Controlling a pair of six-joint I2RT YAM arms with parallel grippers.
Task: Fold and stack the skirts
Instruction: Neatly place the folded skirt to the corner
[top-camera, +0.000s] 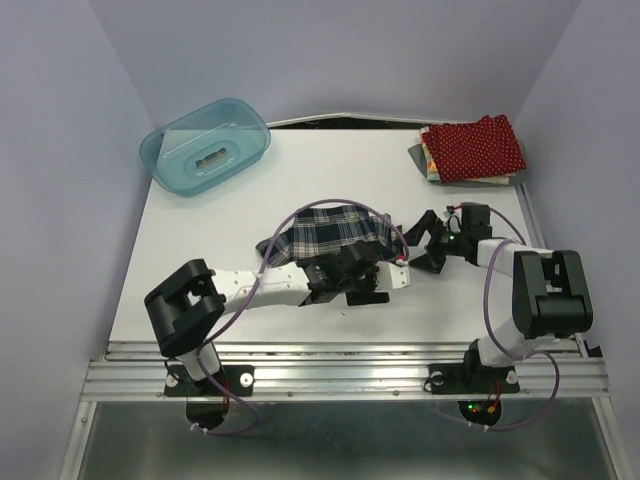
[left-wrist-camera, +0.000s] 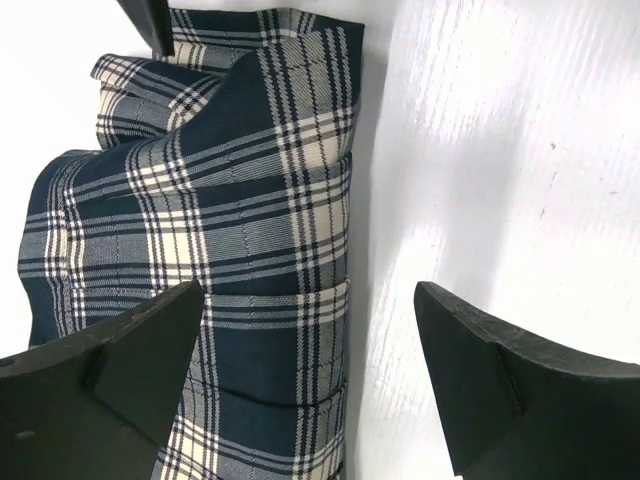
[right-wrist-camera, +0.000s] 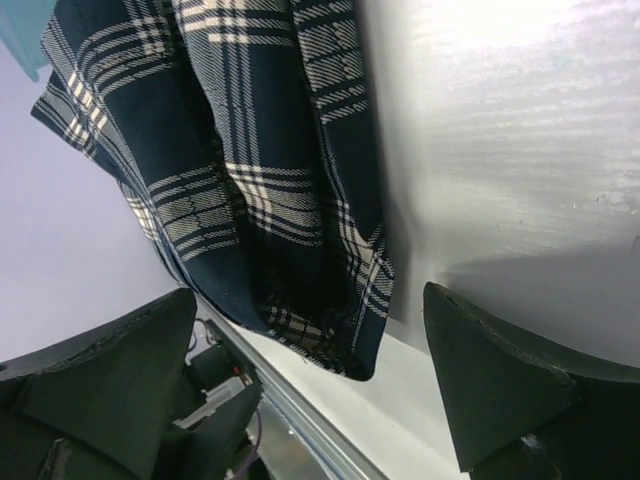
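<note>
Plaid skirt (top-camera: 325, 232): soft, light, floppy cloth that will likely sag, so pinch a folded edge or hem corner. Navy with cream checks, rumpled. It lies under the left gripper (left-wrist-camera: 308, 305), jaws wide and empty. Right gripper (right-wrist-camera: 308, 300) is wide too, skirt ahead-left of it (red dotted skirt (top-camera: 472, 147) well beyond)

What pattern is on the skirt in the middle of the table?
The skirt is navy and cream plaid; see left wrist view.
</note>
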